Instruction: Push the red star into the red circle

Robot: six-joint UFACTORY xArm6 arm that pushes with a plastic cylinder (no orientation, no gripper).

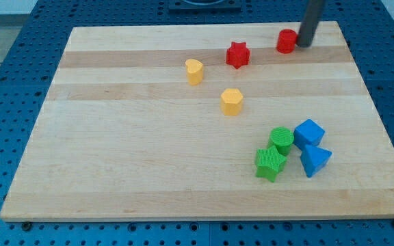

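Observation:
The red star (237, 55) lies near the top of the wooden board, right of centre. The red circle (286, 41) lies to its right, a short gap apart, close to the board's top edge. My tip (304, 45) stands right next to the red circle, on its right side, at or very near its edge. The dark rod rises from there out of the view's top.
A yellow heart-like block (194, 71) lies left of the red star, a yellow hexagon (231, 101) below it. A green circle (281, 140), green star (270, 163), blue cube (309, 132) and blue triangle (314, 160) cluster at the lower right. The board's top right corner (337, 24) is near the tip.

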